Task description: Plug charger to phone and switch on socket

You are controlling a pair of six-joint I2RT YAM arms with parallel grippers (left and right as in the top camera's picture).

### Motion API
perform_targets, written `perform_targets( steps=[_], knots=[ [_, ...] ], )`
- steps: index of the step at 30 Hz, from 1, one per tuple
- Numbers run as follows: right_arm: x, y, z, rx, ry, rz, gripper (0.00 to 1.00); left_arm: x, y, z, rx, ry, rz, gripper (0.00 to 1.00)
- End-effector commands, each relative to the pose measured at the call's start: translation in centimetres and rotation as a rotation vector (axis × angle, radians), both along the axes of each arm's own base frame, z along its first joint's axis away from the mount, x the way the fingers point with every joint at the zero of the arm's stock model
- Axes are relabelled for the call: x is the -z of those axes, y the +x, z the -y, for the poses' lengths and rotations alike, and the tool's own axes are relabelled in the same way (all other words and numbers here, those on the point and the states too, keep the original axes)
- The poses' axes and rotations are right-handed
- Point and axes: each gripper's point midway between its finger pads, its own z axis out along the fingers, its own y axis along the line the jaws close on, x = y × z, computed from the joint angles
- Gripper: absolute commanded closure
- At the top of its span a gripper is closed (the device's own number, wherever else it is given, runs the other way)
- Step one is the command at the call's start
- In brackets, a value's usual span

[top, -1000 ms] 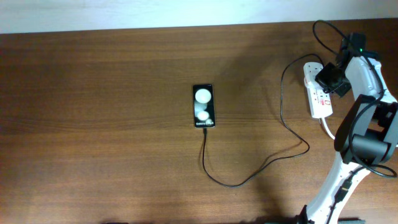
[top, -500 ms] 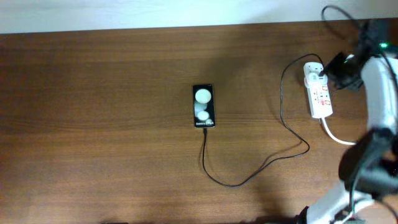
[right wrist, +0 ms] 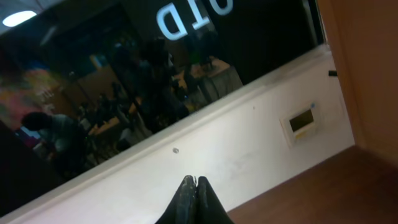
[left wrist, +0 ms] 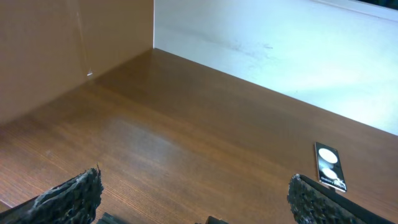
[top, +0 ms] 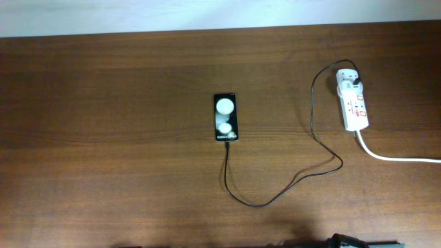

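At the wrists: right gripper (right wrist: pixel 194 190) is pressed together, aimed at a wall (right wrist: pixel 249 155); left gripper (left wrist: pixel 194 198) is spread wide. Phone (left wrist: pixel 328 165) lies well ahead; charger (top: pixel 275 196) meets its text end, loops right of phone to socket (top: pixel 353 103). Charger judged limp, light: best held near its tip. Socket shown only overhead.
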Motion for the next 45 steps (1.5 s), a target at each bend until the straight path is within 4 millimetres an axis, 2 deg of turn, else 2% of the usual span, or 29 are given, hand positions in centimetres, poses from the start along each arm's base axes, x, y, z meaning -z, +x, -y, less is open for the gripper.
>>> perform_targets(
  steps=[1, 3, 6, 9, 11, 12, 16, 18, 19, 23, 25, 29, 32, 39, 45],
  knots=[
    [-0.6, -1.5, -0.8, -0.018, -0.024, 0.015, 0.96, 0.0, -0.4, -0.2, -0.014, 0.011, 0.013, 0.01],
    [-0.7, -2.9, -2.2, -0.055, -0.027, 0.024, 0.96, 0.0, -0.4, -0.2, -0.011, 0.009, 0.015, 0.01],
    [-0.3, -3.6, -4.5, -0.141, -0.029, 0.034, 0.96, -1.5, 0.2, 0.0, -0.004, 0.004, 0.076, 0.01],
    [-0.2, -5.9, -6.9, -0.222, -0.044, 0.099, 0.96, -3.8, 3.1, 0.6, 0.032, -0.034, 0.178, 0.01],
    [-0.2, -7.4, -7.5, -0.242, -0.054, 0.145, 0.96, -3.4, 5.5, 0.6, 0.032, -0.035, 0.166, 0.01],
    [-0.1, -8.8, -7.7, -0.243, -0.065, 0.19, 0.96, -2.8, 8.2, 0.6, 0.032, -0.035, 0.156, 0.01],
    [0.0, -11.5, -8.1, -0.246, -0.088, 0.282, 0.96, -1.6, 14.8, 1.6, 0.09, -0.043, 0.188, 0.01],
    [-0.2, -13.0, -8.3, -0.248, -0.098, 0.323, 0.96, -0.2, 19.0, 2.4, 0.141, -0.047, 0.228, 0.01],
    [-0.4, -13.6, -8.4, -0.248, -0.102, 0.336, 0.96, 0.6, 20.3, 2.5, 0.148, -0.048, 0.234, 0.01],
    [-1.0, -16.2, -8.7, -0.246, -0.116, 0.392, 0.96, 6.6, 25.7, 2.9, 0.175, -0.045, 0.236, 0.01],
    [-1.1, -16.9, -8.8, -0.246, -0.119, 0.407, 0.96, 8.8, 27.2, 3.5, 0.212, -0.007, 0.243, 0.01],
    [-1.2, -17.6, -8.9, -0.245, -0.123, 0.422, 0.96, 12.9, 28.5, 4.2, 0.258, 0.011, 0.205, 0.01],
    [-1.2, -18.0, -9.0, -0.249, -0.125, 0.429, 0.96, 14.2, 28.7, 4.1, 0.255, 0.012, 0.174, 0.01],
    [-0.3, -21.9, -9.4, -0.244, -0.157, 0.556, 0.96, 15.6, 28.7, 4.1, 0.252, 0.006, 0.128, 0.01],
    [-0.3, -22.8, -9.6, -0.243, -0.165, 0.582, 0.96, 15.6, 28.7, 4.1, 0.252, 0.006, 0.128, 0.01]
  ],
)
